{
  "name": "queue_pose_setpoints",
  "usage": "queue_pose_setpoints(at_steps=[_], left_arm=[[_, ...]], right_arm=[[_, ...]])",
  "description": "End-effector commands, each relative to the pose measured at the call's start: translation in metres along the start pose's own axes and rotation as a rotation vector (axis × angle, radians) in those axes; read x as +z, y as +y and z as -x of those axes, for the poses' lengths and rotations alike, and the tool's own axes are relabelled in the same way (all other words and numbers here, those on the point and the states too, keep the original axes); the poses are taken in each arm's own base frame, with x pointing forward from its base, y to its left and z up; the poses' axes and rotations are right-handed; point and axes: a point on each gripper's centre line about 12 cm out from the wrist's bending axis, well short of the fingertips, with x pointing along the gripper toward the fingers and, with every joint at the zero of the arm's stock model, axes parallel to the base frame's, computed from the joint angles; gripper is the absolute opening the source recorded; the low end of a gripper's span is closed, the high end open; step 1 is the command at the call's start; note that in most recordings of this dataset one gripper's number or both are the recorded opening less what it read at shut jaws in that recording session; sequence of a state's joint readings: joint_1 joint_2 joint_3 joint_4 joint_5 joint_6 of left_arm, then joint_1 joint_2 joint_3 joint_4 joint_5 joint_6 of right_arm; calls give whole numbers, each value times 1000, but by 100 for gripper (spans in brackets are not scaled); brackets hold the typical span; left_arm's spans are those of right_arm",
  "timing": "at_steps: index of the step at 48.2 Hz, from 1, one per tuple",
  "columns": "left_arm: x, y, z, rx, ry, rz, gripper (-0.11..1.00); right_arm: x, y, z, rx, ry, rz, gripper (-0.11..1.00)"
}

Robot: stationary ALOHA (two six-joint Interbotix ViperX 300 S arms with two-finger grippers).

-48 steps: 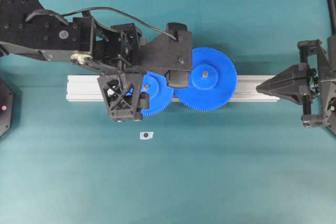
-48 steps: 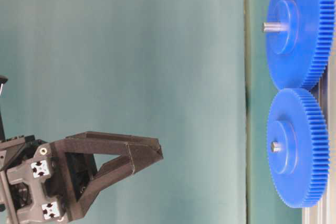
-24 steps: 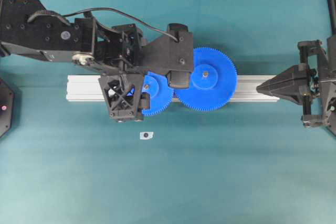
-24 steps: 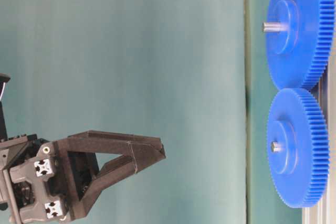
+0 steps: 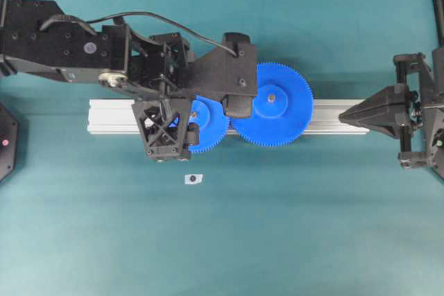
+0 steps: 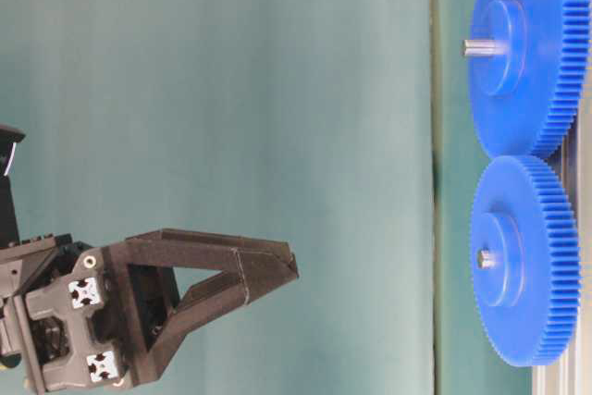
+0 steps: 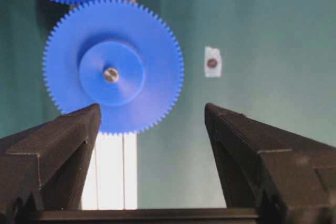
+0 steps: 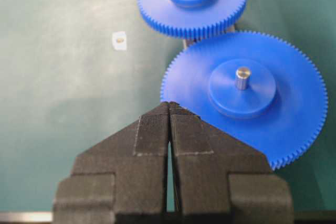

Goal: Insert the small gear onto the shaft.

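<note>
The small gear (image 5: 207, 128) sits flat on the aluminium rail (image 5: 111, 117), and the grey tip of the shaft (image 7: 110, 74) shows through the middle of its raised hub. Its teeth meet those of the large gear (image 5: 272, 104), which lies just to its right on the same rail with its own pin standing up from the hub. In the table-level view both gears appear edge-on against the rail, the small gear (image 6: 523, 261) below the large gear (image 6: 527, 48).

The left end effector (image 5: 196, 127) hangs over the small gear and hides its left part in the overhead view. Its jaws are spread wide and hold nothing: in the left wrist view the 2 dark fingers (image 7: 58, 140) stand well apart, with the small gear (image 7: 113, 66) in the gap beyond them and touched by neither. In the table-level view this end effector (image 6: 282, 270) is well clear of the gear faces.

The right end effector (image 5: 347, 116) rests over the right end of the rail, apart from the large gear. Its jaws are pressed together and empty, only a thin seam showing between them in the right wrist view.

A small white chip (image 5: 193, 179) with a dark hole lies on the teal worktop (image 5: 312, 227), near the small gear.
</note>
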State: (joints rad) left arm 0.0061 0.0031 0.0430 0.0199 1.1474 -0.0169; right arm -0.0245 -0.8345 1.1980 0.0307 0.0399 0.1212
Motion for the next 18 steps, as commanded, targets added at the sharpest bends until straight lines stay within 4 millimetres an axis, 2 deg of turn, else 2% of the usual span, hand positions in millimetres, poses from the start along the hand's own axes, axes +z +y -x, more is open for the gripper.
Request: queue_pose_setpoints(at_steps=[1, 18], left_arm=[[3, 0, 10, 1, -31, 0, 76], [3, 0, 8, 3, -28, -2, 76]], right_arm=[[6, 0, 0, 2, -23, -13, 0], [8, 1, 13, 12, -91, -14, 0]])
